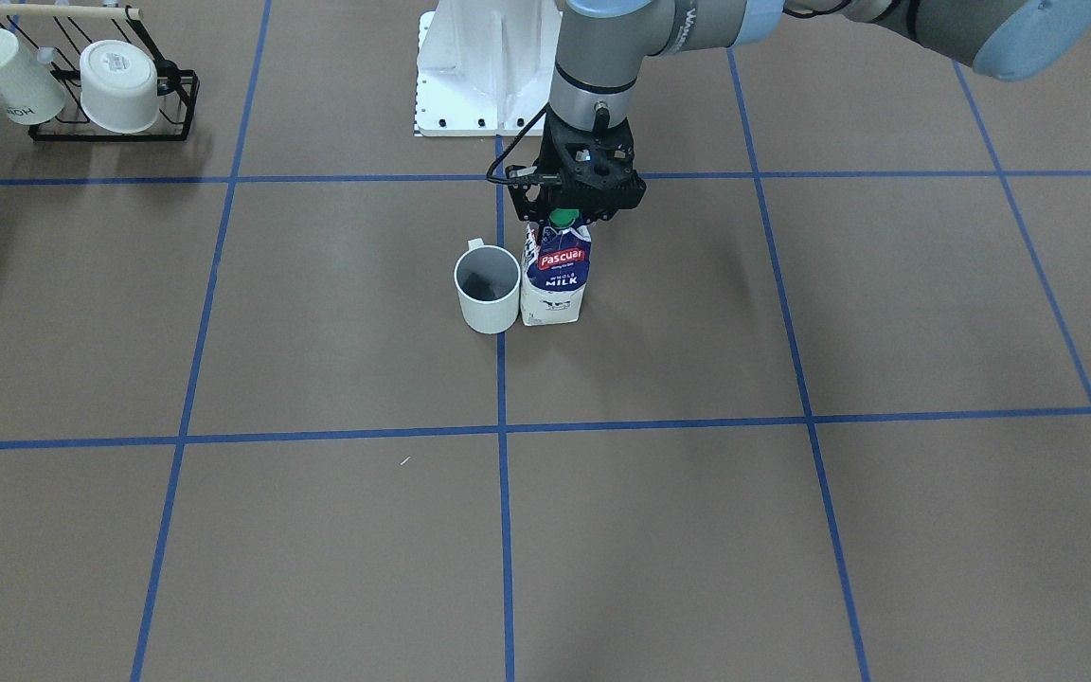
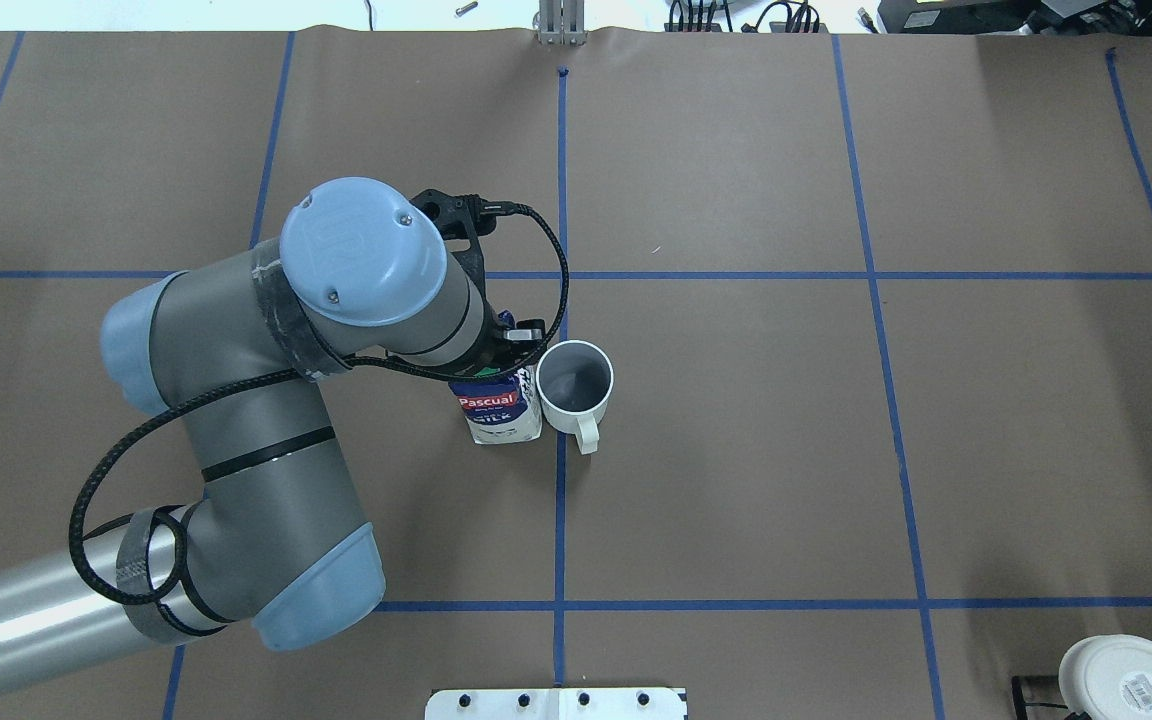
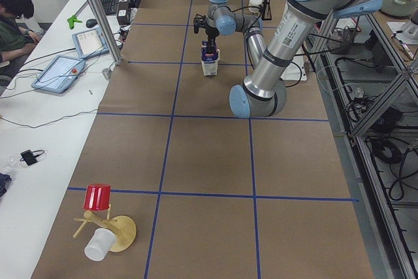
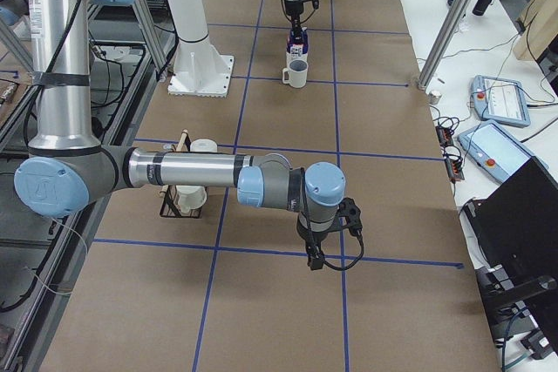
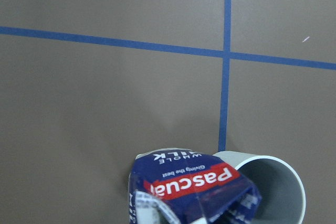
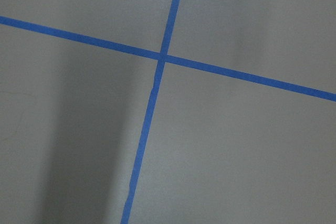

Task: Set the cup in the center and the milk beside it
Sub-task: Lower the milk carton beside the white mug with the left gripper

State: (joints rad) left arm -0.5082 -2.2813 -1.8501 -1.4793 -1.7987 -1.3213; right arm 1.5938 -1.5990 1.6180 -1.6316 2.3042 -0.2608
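Cup stands on the center, milk just beside it at nine o'clock from overhead, my left gripper clamped on its gable; only letting go remains.

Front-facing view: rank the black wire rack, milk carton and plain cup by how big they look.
1. black wire rack
2. milk carton, top under the left pincer
3. plain cup, only slightly smaller

Even overhead light, soft shadows, sharp
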